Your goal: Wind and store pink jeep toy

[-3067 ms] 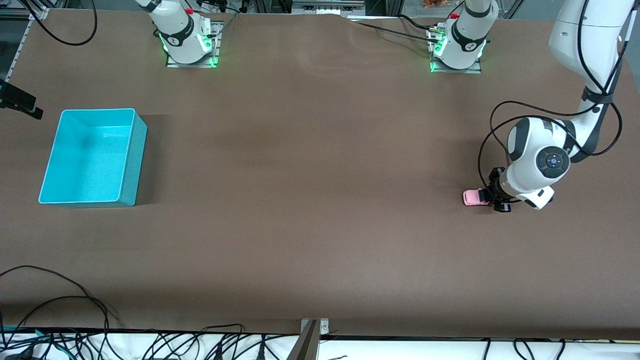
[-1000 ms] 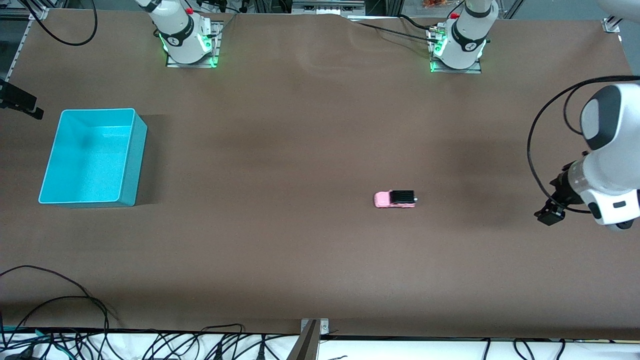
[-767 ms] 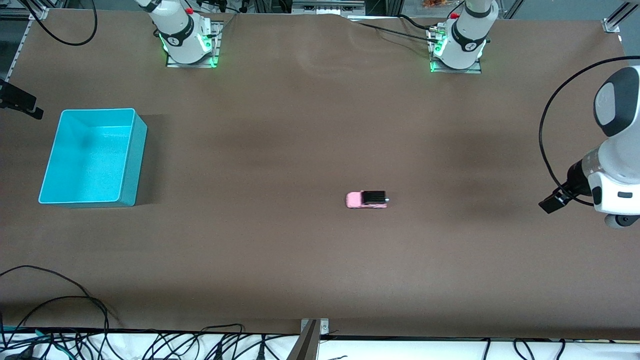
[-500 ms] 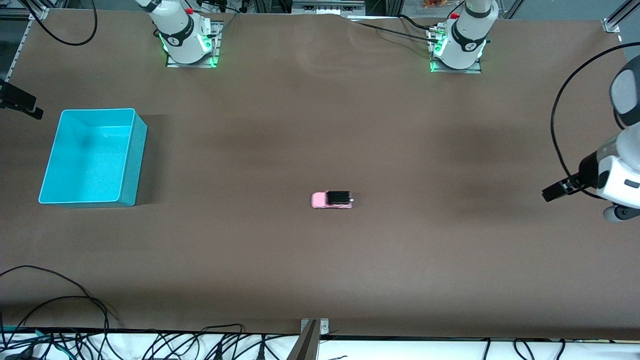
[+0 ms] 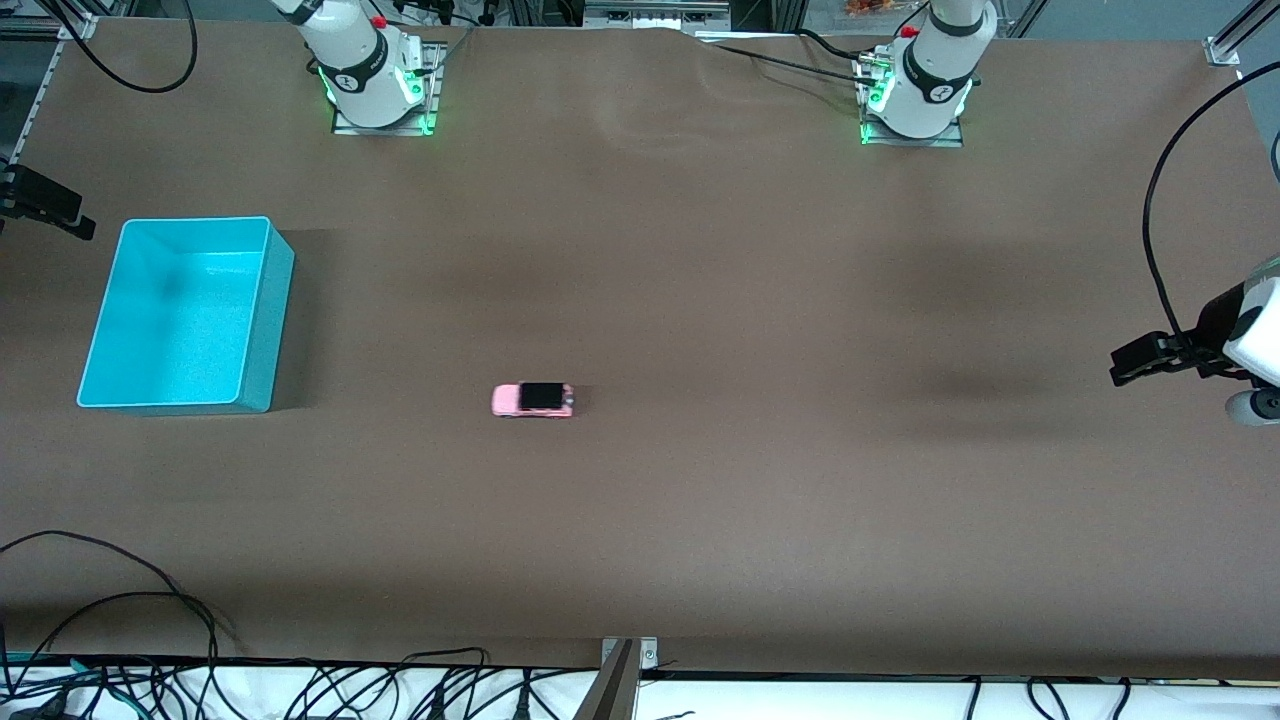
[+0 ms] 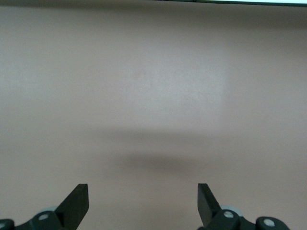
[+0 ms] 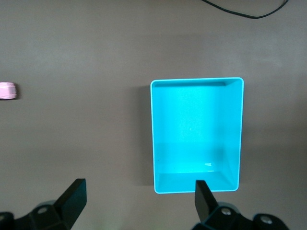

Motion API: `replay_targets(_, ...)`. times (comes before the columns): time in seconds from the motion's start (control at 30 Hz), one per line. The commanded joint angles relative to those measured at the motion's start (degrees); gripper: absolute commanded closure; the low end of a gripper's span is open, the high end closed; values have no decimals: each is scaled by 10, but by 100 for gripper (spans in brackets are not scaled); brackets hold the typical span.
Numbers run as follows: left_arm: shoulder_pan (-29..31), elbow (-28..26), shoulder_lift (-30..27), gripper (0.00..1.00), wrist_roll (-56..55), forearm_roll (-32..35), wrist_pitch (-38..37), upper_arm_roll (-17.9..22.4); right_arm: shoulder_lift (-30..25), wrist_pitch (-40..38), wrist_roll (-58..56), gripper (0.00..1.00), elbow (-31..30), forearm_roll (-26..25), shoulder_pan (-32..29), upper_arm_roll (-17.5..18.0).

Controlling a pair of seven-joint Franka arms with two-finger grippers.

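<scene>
The pink jeep toy (image 5: 533,400) stood mid-table, well apart from both the left gripper (image 5: 1135,360) and right gripper (image 7: 139,201), each spread wide and empty.

pink jeep toy (image 7: 7,90): cut by right wrist view edge | right gripper (image 5: 45,205): mostly outside front view

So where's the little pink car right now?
In the front view, the pink jeep toy sits on the table's middle, apart from the teal bin, which is toward the right arm's end.
</scene>
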Motion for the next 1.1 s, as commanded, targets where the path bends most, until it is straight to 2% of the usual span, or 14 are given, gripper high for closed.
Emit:
replay_targets(0.0,3,2,-7,0,28,-16,-14,1,5,-4,-4,0,13,10,0,-1)
replay_targets(0.53,3,-9,-16,0,28,-19,-14,0,5,-1,-2,0,15,8,-2,-4)
replay_targets(0.8,7,-10,-21,0,31,-42,-14,2,5,-1,-2,0,15,7,-1,-2)
replay_targets(1.07,7,-44,-52,0,29,-42,-14,1,5,3,-1,0,14,11,-2,-4)
